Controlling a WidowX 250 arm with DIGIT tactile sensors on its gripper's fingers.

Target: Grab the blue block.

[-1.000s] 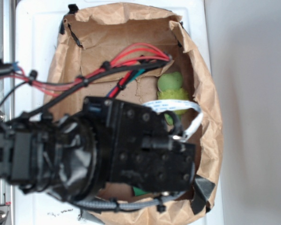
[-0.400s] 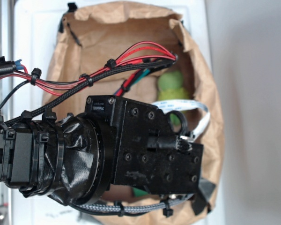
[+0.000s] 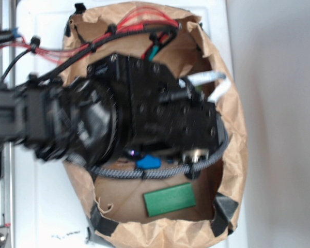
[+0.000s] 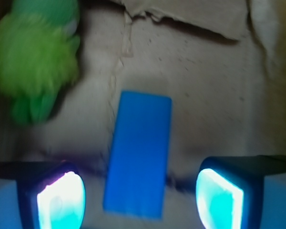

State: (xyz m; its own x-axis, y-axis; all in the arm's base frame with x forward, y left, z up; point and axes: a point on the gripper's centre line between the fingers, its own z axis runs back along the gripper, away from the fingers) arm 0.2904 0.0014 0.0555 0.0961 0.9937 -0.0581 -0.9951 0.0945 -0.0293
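Observation:
The blue block [image 4: 139,152] lies flat on the brown cardboard floor, lengthwise between my two lit fingers. My gripper [image 4: 139,198] is open, with a wide gap on each side of the block and no contact. In the exterior view only a small piece of the blue block [image 3: 148,163] peeks out under the black gripper body [image 3: 165,116], whose fingers are hidden there.
A fuzzy green plush toy [image 4: 31,57] sits at the upper left of the wrist view. The dark green flat block [image 3: 169,199] lies near the front of the paper-lined box [image 3: 232,150]. Crumpled brown paper walls ring the floor. Red and black cables [image 3: 134,28] arch over the back.
The arm has swung toward the back of the box, uncovering the dark green block and a bit of the blue block. The green plush is now hidden behind the gripper body in the exterior view.

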